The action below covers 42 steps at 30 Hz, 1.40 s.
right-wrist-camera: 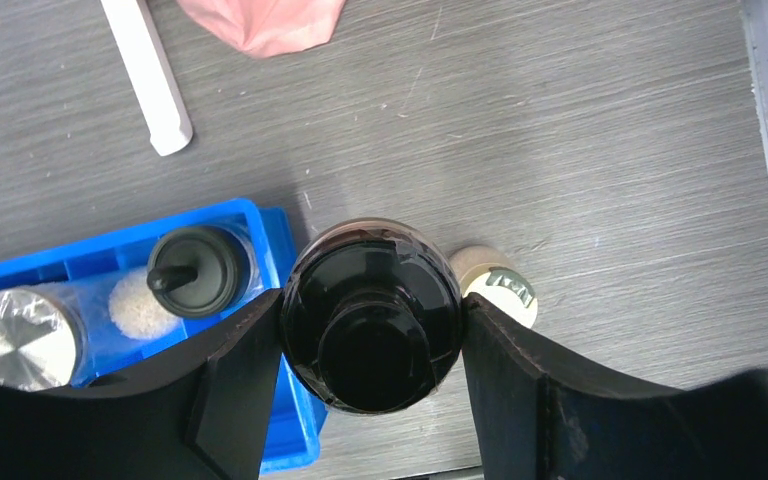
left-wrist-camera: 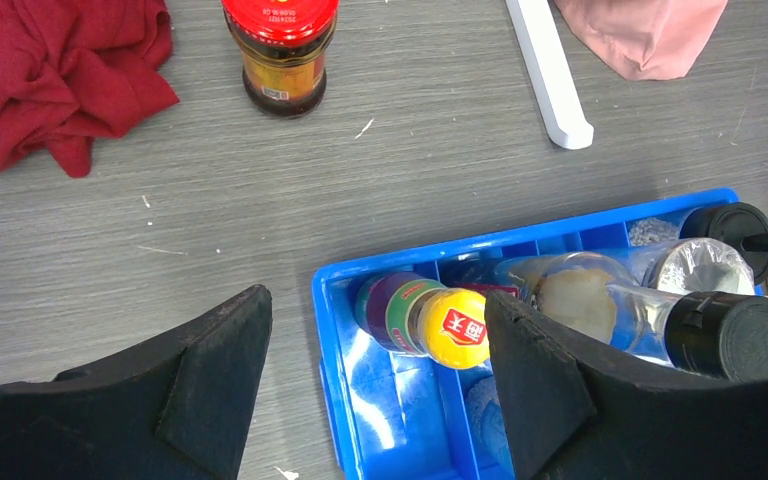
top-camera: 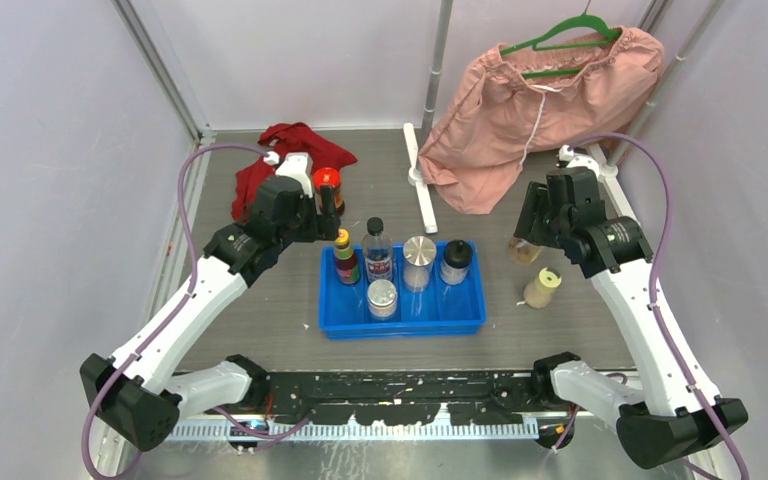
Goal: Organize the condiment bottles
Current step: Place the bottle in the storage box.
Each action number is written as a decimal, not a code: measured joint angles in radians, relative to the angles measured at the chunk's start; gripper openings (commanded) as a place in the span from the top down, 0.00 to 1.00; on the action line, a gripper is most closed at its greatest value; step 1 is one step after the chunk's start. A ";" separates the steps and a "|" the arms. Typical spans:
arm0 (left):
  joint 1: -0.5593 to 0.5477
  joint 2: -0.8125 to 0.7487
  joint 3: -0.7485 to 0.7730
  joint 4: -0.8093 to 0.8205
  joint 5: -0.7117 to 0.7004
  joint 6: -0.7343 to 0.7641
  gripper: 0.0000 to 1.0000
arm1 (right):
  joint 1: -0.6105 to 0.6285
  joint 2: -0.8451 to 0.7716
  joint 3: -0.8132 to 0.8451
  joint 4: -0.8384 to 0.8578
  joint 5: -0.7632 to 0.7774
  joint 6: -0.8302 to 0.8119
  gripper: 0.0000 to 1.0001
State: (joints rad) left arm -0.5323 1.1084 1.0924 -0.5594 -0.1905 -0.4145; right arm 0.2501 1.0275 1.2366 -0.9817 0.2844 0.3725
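Holding the black-capped bottle [right-wrist-camera: 370, 335] just off the tray's right end

My right hand [right-wrist-camera: 370, 300] had a finger pressed against each side of the bottle's wide cap, taking it at a slant from above. I judged that hold sensible: the cap was the broadest, firmest part, and a top grip would let the bottle go down upright into a compartment. Whether its base rested on the table or hung clear of it, I could not tell. The cap looked glossy, round and stepped, with a smaller raised disc in its middle. The overhead view showed a pale, brownish body below it.

It was just outside the right wall of the blue tray [top-camera: 405, 327], near the black pourer bottle [right-wrist-camera: 195, 272]. That one shared the tray's back row with the silver-capped jar [top-camera: 419, 252], a clear bottle [top-camera: 378, 252] and the yellow-capped bottle [left-wrist-camera: 450, 328]. A silver-lidded jar [top-camera: 382, 298] stood in front. Just beside my held bottle a small beige bottle [right-wrist-camera: 497, 287] waited on the table. The red-capped jar [left-wrist-camera: 280, 50] stood apart, beyond the tray's far left corner.

My left hand [left-wrist-camera: 375, 298] hung wide and empty above the yellow-capped bottle. Farther out lay a red cloth [left-wrist-camera: 55, 70], a white bar [left-wrist-camera: 550, 70] and a pink garment [top-camera: 540, 110].
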 measured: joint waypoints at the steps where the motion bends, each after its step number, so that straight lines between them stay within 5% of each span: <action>1: -0.002 -0.001 0.001 -0.001 -0.002 0.000 0.22 | 0.011 0.000 0.002 -0.004 0.001 0.001 0.58; 42: -0.023 -0.034 0.003 -0.038 -0.030 0.000 0.22 | 0.457 0.085 0.075 -0.048 0.203 0.151 0.58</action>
State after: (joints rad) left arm -0.5552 1.0748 1.0958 -0.5976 -0.2207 -0.4149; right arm 0.7074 1.1130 1.3113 -1.0294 0.4870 0.5232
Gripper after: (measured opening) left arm 0.785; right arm 0.670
